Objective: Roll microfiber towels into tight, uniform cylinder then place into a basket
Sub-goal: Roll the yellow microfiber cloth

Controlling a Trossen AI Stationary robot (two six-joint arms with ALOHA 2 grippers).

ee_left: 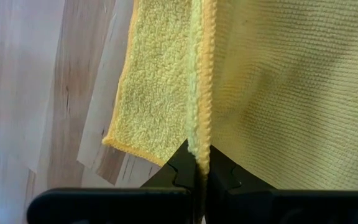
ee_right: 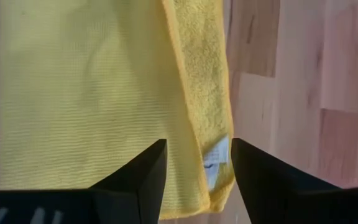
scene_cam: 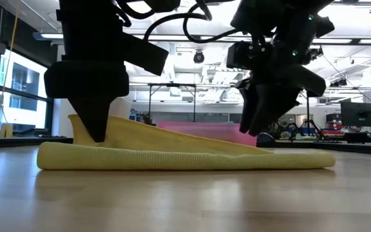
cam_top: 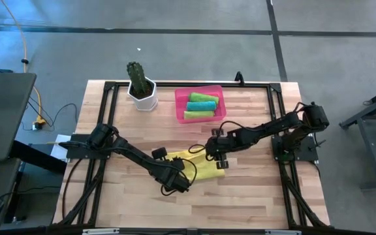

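A yellow microfiber towel (cam_top: 202, 171) lies partly folded near the middle of the table; in the low view its upper layer (scene_cam: 166, 138) slopes up toward my left gripper (scene_cam: 98, 134), which is shut on it. My right gripper (ee_right: 197, 168) hangs open just above the towel's other end, its fingers on either side of the hemmed edge with the white label (ee_right: 216, 155), touching nothing. At the back, the pink basket (cam_top: 179, 108) holds two lime green rolled towels (cam_top: 203, 97) and a teal one (cam_top: 201, 106). My left gripper pinches the yellow towel's stitched hem (ee_left: 200, 134) between its two shut fingers, coming from above and slanting down. The hem runs on away from the fingertips. That edge is raised off the table (scene_cam: 82, 125), while the bottom layer of the towel lies flat on the wood.
A white pot with a green cactus (cam_top: 141, 88) stands at the back left, beside the basket. A black frame (cam_top: 103, 91) runs round the table's edges. Bare wood lies at the near side of the towel (cam_top: 240, 202).
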